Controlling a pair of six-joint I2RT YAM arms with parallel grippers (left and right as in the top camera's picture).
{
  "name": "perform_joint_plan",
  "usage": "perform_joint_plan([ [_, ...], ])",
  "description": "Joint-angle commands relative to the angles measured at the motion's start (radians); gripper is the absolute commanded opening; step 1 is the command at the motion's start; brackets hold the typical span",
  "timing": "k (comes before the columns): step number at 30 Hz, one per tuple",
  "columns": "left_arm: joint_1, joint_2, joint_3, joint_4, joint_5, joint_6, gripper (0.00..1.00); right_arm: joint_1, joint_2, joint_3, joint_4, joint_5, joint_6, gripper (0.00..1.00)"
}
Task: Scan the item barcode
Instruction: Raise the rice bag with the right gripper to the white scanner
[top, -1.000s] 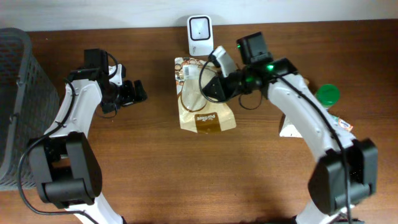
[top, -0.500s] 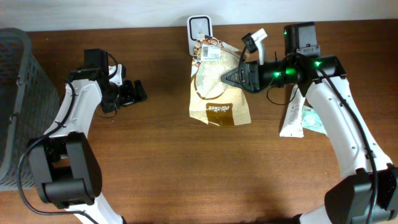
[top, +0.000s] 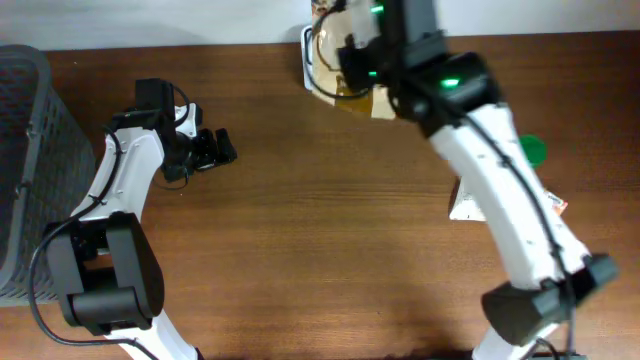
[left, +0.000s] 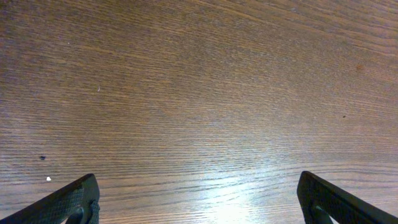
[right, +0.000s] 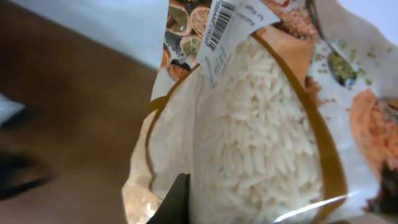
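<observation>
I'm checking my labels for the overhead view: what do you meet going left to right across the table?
Mesh basket → left gripper → rice bag → white pouch → green lid.

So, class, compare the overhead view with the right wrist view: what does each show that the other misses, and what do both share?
Only the overhead view shows the grey basket, the partly hidden white scanner and the green lid. Only the right wrist view shows the barcode label and the rice grains through the clear window. Both show the open left gripper, the rice bag and the wooden table.
</observation>
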Motion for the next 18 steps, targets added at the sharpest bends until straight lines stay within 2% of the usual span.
perform_joint_plan([
  [1, 0.002, -0.011, 0.007, 0.002, -0.007, 0.006, 0.99, 0.082, 0.150, 0.014, 0.150, 0.593, -0.365, 0.04],
  [6, 0.002, -0.011, 0.007, 0.002, -0.007, 0.006, 0.99, 0.085, 0.351, 0.014, 0.467, 0.834, -0.737, 0.04],
  [10, 0.002, -0.011, 0.007, 0.002, -0.007, 0.006, 0.99, 0.062, 0.459, 0.014, 0.715, 0.853, -0.935, 0.04],
  [14, 0.002, -0.011, 0.007, 0.002, -0.007, 0.006, 0.99, 0.044, 0.534, 0.014, 0.879, 0.833, -1.099, 0.04],
  [18, 0.002, -0.011, 0.007, 0.002, -0.007, 0.006, 0.99, 0.031, 0.588, 0.014, 0.900, 0.783, -1.130, 0.04],
])
